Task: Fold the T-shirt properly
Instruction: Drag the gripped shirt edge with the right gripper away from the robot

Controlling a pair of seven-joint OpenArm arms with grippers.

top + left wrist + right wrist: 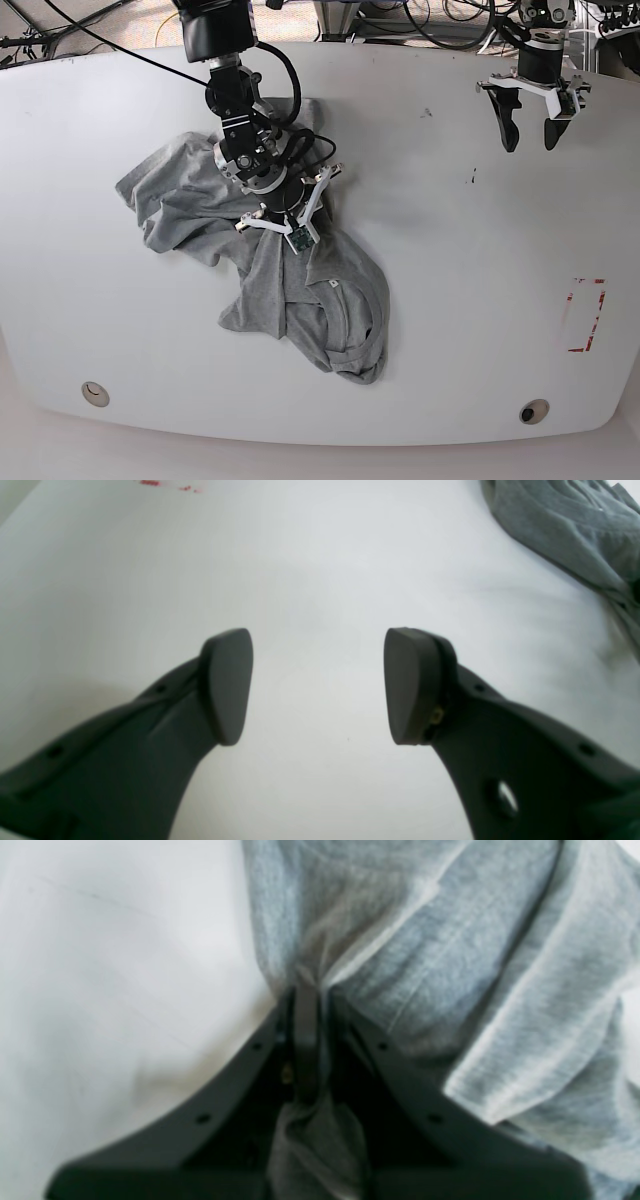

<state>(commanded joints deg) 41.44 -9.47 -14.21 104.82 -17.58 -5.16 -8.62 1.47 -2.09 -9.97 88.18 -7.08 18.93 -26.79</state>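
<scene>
T-shirt (300,290), grey and crumpled, lying in a loose heap on the left-centre part of the white surface (450,300) in the base view. One lobe of cloth spreads toward the upper left, and a longer part trails down to the lower right, ending in a rounded fold. A small white tag (333,283) shows near the middle of the heap.

Right end effector (306,1040), pressed together on a bunched ridge of the T-shirt (425,965); in the right wrist view, grey cloth passes between the two dark fingers (235,1090) and spreads out above them in soft folds. In the base view this right end effector (283,222) sits over the upper middle of the heap, its arm reaching down from the top edge.

Left end effector (318,685), spread wide, nothing between its pads (227,685); beneath it only bare surface (310,570), with an edge of the T-shirt (565,525) in the upper right corner of the left wrist view. In the base view this left end effector (530,125) hangs near the upper right, well apart from the heap.

Red rectangular outline (584,316) marked on the surface at the right side. Two round fittings (95,392) near the front edge, one at each side.
</scene>
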